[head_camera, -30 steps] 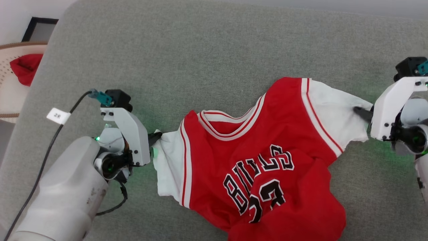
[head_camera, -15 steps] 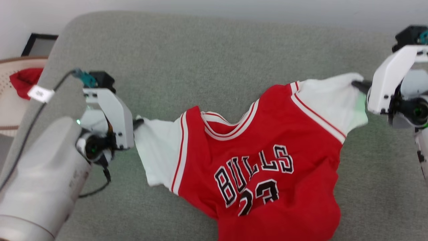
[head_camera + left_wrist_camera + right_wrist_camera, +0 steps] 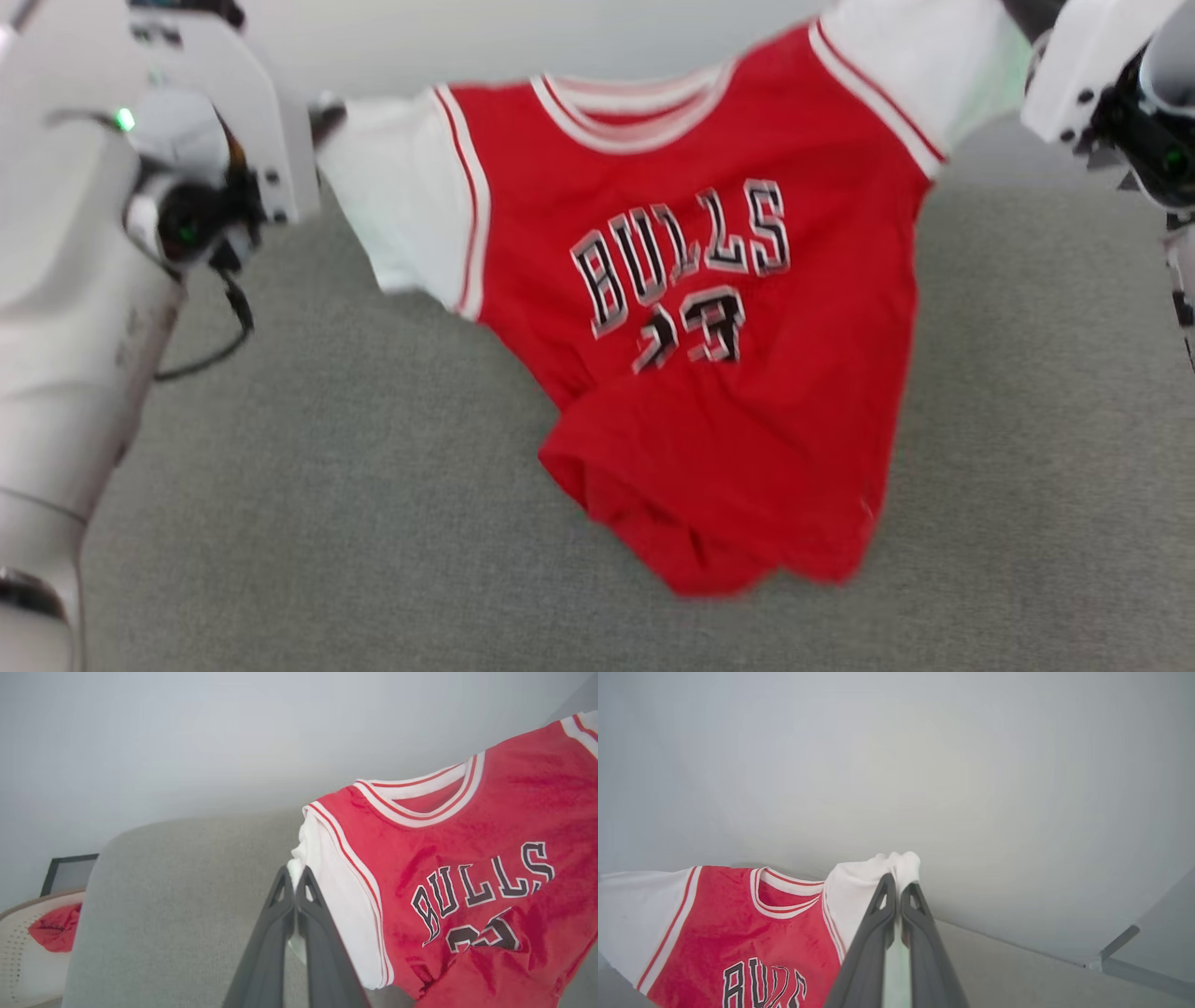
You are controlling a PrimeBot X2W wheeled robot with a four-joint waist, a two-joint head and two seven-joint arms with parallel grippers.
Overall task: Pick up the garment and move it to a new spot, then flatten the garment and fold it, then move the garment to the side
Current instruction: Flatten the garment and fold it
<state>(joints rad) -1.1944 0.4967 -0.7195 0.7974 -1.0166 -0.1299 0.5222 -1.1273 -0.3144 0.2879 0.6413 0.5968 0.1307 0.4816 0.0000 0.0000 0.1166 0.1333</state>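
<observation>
1. Far left, in the left wrist view: a cream lattice basket (image 3: 23, 975) with a small red cloth bundle (image 3: 56, 928) in it. It sits just past the end of the grey couch cushion (image 3: 327, 485), well apart from the shirt.
2. The left hand (image 3: 327, 110) is clenched on the outer edge of the left white sleeve (image 3: 401, 215). In its wrist view the two dark fingers (image 3: 280, 914) are pressed together with a bit of white fabric pinched at the tips.
3. The garment (image 3: 747, 411) hangs stretched between the two hands, up off the cushion for most of its length. The chest faces the head camera, with the striped collar (image 3: 635, 135) on top and the black-and-white lettering (image 3: 681, 252) right way up, a bit blurry.
4. The bottom hem (image 3: 709, 560) sags down toward the cushion and looks bunched. Honestly can't tell if it's touching the fabric or just above it.
5. The right white sleeve (image 3: 924, 47) sits higher than the left one, so the whole shirt slants up toward the right.
6. The right hand (image 3: 1027, 11) is clenched on that sleeve's tip at the top right corner. Its wrist view shows the fingers (image 3: 873, 933) closed, with white cloth bunched right at the tips and a pale wall (image 3: 896, 765) behind.
</observation>
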